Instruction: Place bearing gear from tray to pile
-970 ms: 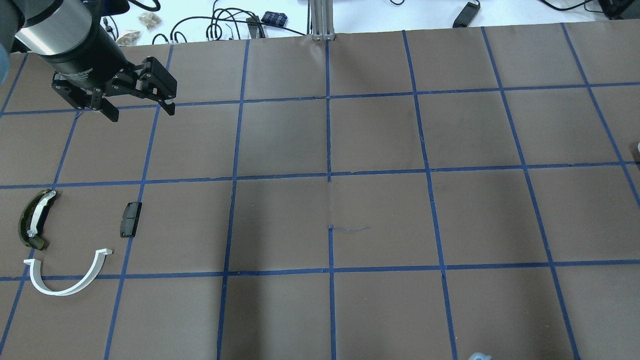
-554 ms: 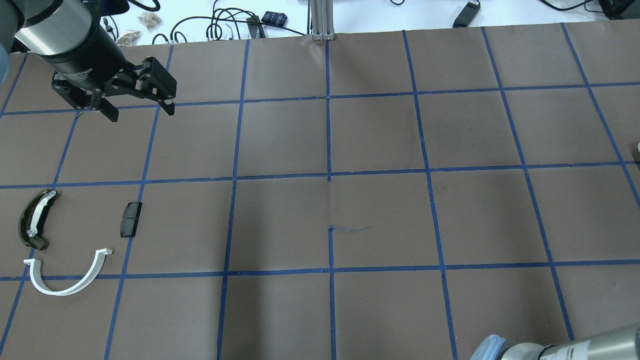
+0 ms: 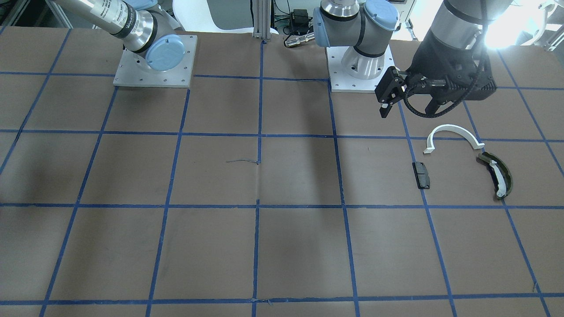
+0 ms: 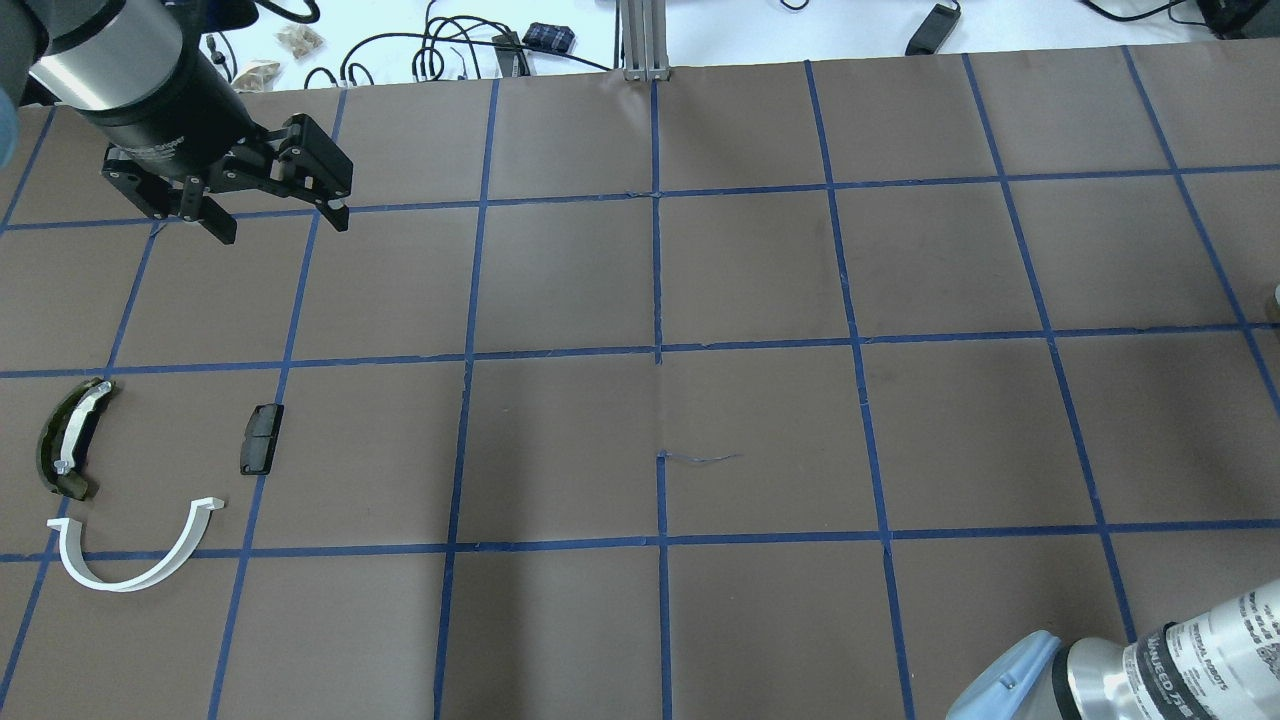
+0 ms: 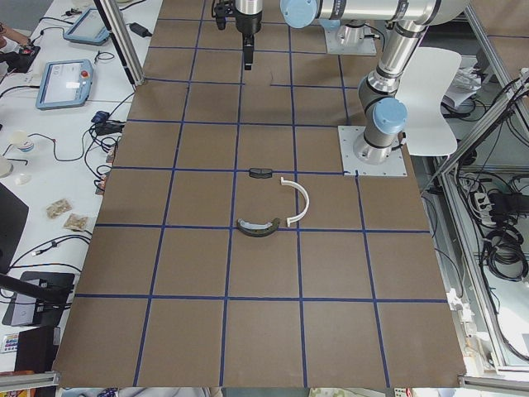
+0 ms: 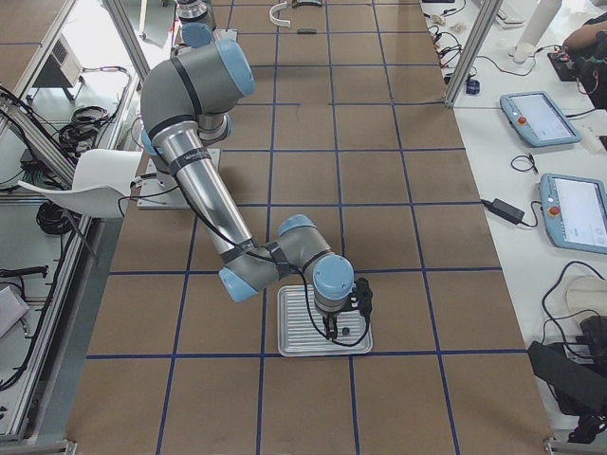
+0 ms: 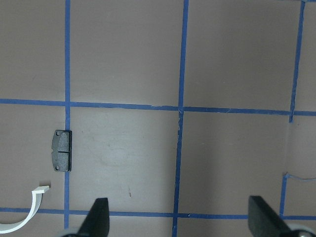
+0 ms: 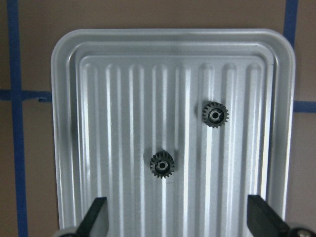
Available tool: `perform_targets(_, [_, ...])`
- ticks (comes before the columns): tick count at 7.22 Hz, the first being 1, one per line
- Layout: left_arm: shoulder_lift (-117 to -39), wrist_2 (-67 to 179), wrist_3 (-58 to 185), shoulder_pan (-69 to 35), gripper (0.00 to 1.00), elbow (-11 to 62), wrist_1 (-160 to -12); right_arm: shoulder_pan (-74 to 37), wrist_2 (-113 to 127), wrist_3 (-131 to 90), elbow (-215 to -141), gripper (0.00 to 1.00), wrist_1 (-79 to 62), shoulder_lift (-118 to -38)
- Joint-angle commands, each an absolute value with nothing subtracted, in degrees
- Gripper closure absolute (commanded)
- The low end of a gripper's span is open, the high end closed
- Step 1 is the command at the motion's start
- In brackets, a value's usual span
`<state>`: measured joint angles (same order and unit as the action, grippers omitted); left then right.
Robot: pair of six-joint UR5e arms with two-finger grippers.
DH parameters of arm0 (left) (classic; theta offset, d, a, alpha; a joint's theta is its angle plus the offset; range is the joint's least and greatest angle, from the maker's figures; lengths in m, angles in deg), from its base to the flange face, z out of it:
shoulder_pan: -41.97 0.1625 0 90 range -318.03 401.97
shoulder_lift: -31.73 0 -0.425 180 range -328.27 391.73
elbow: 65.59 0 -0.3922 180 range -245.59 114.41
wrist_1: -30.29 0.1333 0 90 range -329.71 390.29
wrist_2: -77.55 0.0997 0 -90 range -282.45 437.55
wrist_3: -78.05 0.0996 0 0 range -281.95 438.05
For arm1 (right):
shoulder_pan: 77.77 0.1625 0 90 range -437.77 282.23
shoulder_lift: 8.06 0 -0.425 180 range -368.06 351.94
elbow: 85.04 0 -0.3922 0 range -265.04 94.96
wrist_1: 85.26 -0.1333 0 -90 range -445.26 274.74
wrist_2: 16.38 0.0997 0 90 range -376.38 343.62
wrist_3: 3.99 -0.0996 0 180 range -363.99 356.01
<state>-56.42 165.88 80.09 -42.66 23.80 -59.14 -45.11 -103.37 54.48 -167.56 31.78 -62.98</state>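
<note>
Two small dark bearing gears lie in the ribbed metal tray (image 8: 69, 123): one near its middle (image 8: 162, 165), the other further right (image 8: 215, 114). My right gripper (image 8: 180, 219) hangs open above the tray (image 6: 296, 332), empty, with the middle gear between its fingers' lines. The pile lies at the table's other end: a white half-ring (image 4: 135, 555), a black block (image 4: 262, 438) and an olive curved piece (image 4: 65, 440). My left gripper (image 4: 283, 225) hovers open and empty beyond the pile. The left wrist view shows the black block (image 7: 62, 150).
Blue tape divides the brown table cover into squares. An aluminium post (image 4: 645, 40) and cables sit at the far edge. The arm base plates (image 3: 154, 61) stand on the robot's side. Tablets (image 6: 541, 118) lie on a side bench.
The right arm's elbow and forearm have come into the lower right corner of the overhead view. The left gripper and the pile have not moved.
</note>
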Motion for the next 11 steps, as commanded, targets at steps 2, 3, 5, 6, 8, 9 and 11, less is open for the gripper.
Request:
perform_targets(2, [-56.42, 165.88, 80.15, -42.66, 0.00, 23.80, -59.18, -44.90, -103.31, 50.15, -167.92, 0.00, 35.76, -59.75])
perform_targets(3, [-56.42, 165.88, 80.15, -42.66, 0.00, 23.88, -59.18, -44.90, -103.22, 50.41, -168.18, 0.02, 35.85, -59.57])
perform_targets(5, [-56.42, 165.79, 80.07, -42.75, 0.00, 23.80, -59.10, -44.64, -103.22, 49.89, -168.45, 0.09, 35.94, -59.30])
perform_targets(6, [-56.42, 165.79, 80.15, -42.67, 0.00, 23.88, -59.10, -44.64, -103.13, 49.53, -168.54, 0.14, 35.85, -59.04])
perform_targets(8, [-56.42, 165.79, 80.15, -42.66, 0.00, 23.80, -59.10, -44.64, -103.13, 49.53, -168.54, 0.53, 35.77, -58.86])
perform_targets(9, [-56.42, 165.79, 80.15, -42.66, 0.00, 23.80, -59.10, -44.64, -103.22, 49.88, -168.54, 0.84, 35.77, -58.86])
perform_targets(11, [-56.42, 165.79, 80.16, -42.66, 0.00, 23.88, -59.10, -44.03, -103.22, 50.15, -168.45, 1.00, 35.68, -58.95])
